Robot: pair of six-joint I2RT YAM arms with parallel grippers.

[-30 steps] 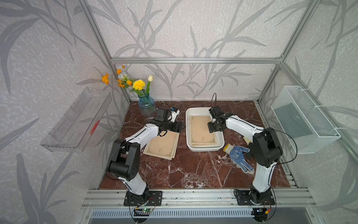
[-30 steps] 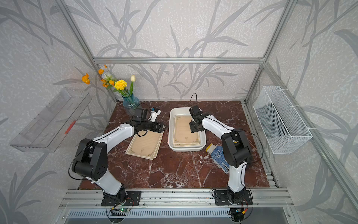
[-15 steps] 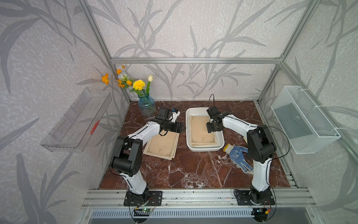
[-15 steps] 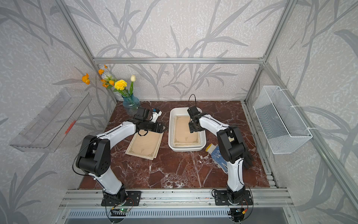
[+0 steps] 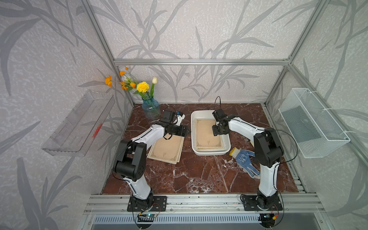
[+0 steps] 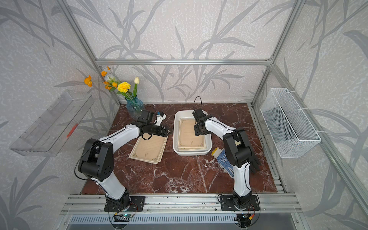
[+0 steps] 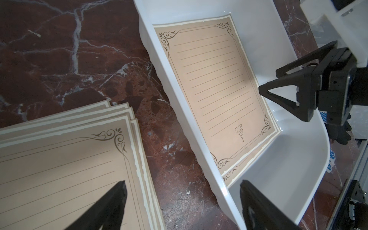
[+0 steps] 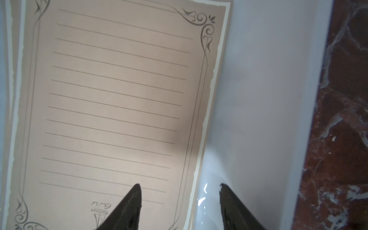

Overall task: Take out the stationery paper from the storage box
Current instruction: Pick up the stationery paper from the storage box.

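Several sheets of paper (image 5: 208, 137) lie in the white box (image 5: 209, 152) in a top view; a stack (image 5: 166, 148) sits out on the surface (image 5: 195, 173) just beside it. The right tool (image 5: 216, 134) hangs over the paper's edge near the box wall, a glove (image 5: 244, 159) close outside. From the left wrist, the left tool (image 7: 182, 184) gapes empty over the gap between stack and box. From the right wrist, the parted jaws straddle the sheet's long edge: closing there might pinch two sheets or scrape the wall. Little room wallside, plenty above.
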